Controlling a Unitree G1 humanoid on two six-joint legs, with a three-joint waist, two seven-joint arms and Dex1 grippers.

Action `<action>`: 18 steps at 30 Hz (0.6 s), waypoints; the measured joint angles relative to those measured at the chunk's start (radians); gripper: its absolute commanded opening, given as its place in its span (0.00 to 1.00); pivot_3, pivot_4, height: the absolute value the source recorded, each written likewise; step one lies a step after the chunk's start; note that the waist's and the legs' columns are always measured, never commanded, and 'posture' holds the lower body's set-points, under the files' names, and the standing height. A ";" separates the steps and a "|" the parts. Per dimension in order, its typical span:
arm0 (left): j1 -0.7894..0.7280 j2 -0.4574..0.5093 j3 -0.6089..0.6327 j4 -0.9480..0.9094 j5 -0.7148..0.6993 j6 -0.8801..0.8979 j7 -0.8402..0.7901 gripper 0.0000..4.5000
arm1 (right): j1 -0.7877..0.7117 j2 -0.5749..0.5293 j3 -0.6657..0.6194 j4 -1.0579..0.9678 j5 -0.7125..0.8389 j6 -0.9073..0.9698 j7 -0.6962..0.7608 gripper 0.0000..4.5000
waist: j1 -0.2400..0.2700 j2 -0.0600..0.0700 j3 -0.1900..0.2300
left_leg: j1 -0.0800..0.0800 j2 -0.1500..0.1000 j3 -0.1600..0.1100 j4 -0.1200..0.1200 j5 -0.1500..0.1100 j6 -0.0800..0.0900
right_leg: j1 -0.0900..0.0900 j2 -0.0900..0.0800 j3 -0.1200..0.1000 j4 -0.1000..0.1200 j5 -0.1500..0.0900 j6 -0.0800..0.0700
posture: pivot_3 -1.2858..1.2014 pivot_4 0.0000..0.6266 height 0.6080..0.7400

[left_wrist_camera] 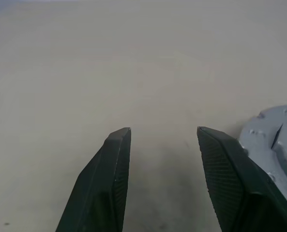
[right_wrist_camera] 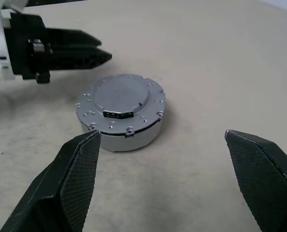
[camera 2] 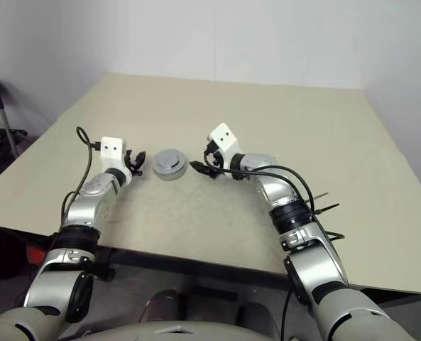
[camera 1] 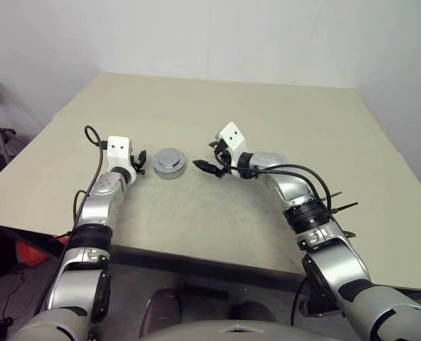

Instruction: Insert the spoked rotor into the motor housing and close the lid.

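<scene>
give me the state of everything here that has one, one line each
motor housing: closed, lid on top, standing flat on the table
lid: seated on the housing, not held
left gripper: jaws apart, empty, beside the housing
right gripper: jaws wide apart, empty, on the housing's other side

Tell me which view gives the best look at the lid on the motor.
Right wrist view: the lid sits whole and close on the motor housing, rim holes and connector slot visible. The head views show it small between both hands. Left wrist view catches its edge beside a finger.
</scene>
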 measured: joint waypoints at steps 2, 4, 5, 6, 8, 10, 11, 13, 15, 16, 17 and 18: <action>-0.023 -0.007 -0.005 0.042 0.012 -0.016 -0.004 0.50 | 0.007 -0.002 -0.003 -0.008 -0.002 0.006 -0.004 0.93 | 0.000 0.000 0.000 | 0.000 0.000 0.000 0.000 0.000 0.000 | 0.000 0.000 0.000 0.000 0.000 0.000 | 0.52 0.00 1.00; -0.039 -0.010 -0.007 0.076 0.022 -0.029 -0.011 0.50 | 0.012 -0.003 -0.003 -0.016 -0.002 0.013 -0.009 0.93 | 0.000 0.000 0.000 | 0.000 0.000 0.000 0.000 0.000 0.000 | 0.000 0.000 0.000 0.000 0.000 0.000 | 0.52 0.00 1.00; -0.044 -0.012 -0.008 0.091 0.025 -0.034 -0.014 0.50 | 0.012 -0.004 -0.005 -0.019 -0.002 0.015 -0.011 0.93 | 0.000 0.000 0.000 | 0.000 0.000 0.000 0.000 0.000 0.000 | 0.000 0.000 0.000 0.000 0.000 0.000 | 0.52 0.00 1.00; -0.045 -0.014 -0.008 0.098 0.027 -0.040 -0.016 0.50 | 0.012 -0.004 -0.007 -0.020 -0.002 0.017 -0.013 0.93 | 0.000 0.000 0.000 | 0.000 0.000 0.000 0.000 0.000 0.000 | 0.000 0.000 0.000 0.000 0.000 0.000 | 0.52 0.00 1.00; -0.054 -0.014 -0.008 0.115 0.035 -0.047 -0.022 0.50 | 0.012 -0.005 -0.017 -0.020 -0.003 0.020 -0.020 0.93 | 0.000 0.000 0.000 | 0.000 0.000 0.000 0.000 0.000 0.000 | 0.000 0.000 0.000 0.000 0.000 0.000 | 0.52 0.00 1.00; -0.060 -0.014 -0.008 0.131 0.042 -0.049 -0.022 0.50 | 0.012 -0.005 -0.024 -0.020 -0.003 0.020 -0.022 0.93 | 0.000 0.000 0.000 | 0.000 0.000 0.000 0.000 0.000 0.000 | 0.000 0.000 0.000 0.000 0.000 0.000 | 0.52 0.00 1.00; -0.060 -0.014 -0.007 0.138 0.043 -0.050 -0.022 0.50 | 0.012 -0.006 -0.026 -0.020 -0.003 0.020 -0.023 0.93 | 0.000 0.000 0.000 | 0.000 0.000 0.000 0.000 0.000 0.000 | 0.000 0.000 0.000 0.000 0.000 0.000 | 0.52 0.00 1.00; -0.062 -0.014 -0.006 0.152 0.044 -0.050 -0.022 0.50 | 0.012 -0.006 -0.029 -0.020 -0.004 0.021 -0.023 0.93 | 0.000 0.000 0.000 | 0.000 0.000 0.000 0.000 0.000 0.000 | 0.000 0.000 0.000 0.000 0.000 0.000 | 0.52 0.00 1.00; -0.062 -0.015 -0.007 0.167 0.044 -0.048 -0.032 0.50 | 0.012 -0.006 -0.031 -0.020 -0.005 0.021 -0.023 0.93 | 0.000 0.000 0.000 | 0.000 0.000 0.000 0.000 0.000 0.000 | 0.000 0.000 0.000 0.000 0.000 0.000 | 0.52 0.00 1.00; -0.062 -0.015 -0.007 0.168 0.044 -0.046 -0.036 0.50 | 0.012 -0.006 -0.031 -0.020 -0.005 0.021 -0.023 0.93 | 0.000 0.000 0.000 | 0.000 0.000 0.000 0.000 0.000 0.000 | 0.000 0.000 0.000 0.000 0.000 0.000 | 0.52 0.00 1.00; -0.062 -0.016 -0.011 0.168 0.044 -0.039 -0.052 0.50 | 0.012 -0.006 -0.032 -0.020 -0.006 0.021 -0.024 0.93 | 0.001 0.000 0.000 | 0.000 0.000 0.000 0.000 0.000 0.000 | 0.000 0.000 0.000 0.000 0.000 0.000 | 0.52 0.00 1.00; -0.061 -0.017 -0.013 0.165 0.044 -0.031 -0.066 0.50 | 0.012 -0.005 -0.032 -0.020 -0.006 0.021 -0.024 0.93 | 0.002 0.000 0.000 | 0.000 0.000 0.000 0.000 0.000 0.000 | 0.000 0.000 0.000 0.000 0.000 0.000 | 0.52 0.00 1.00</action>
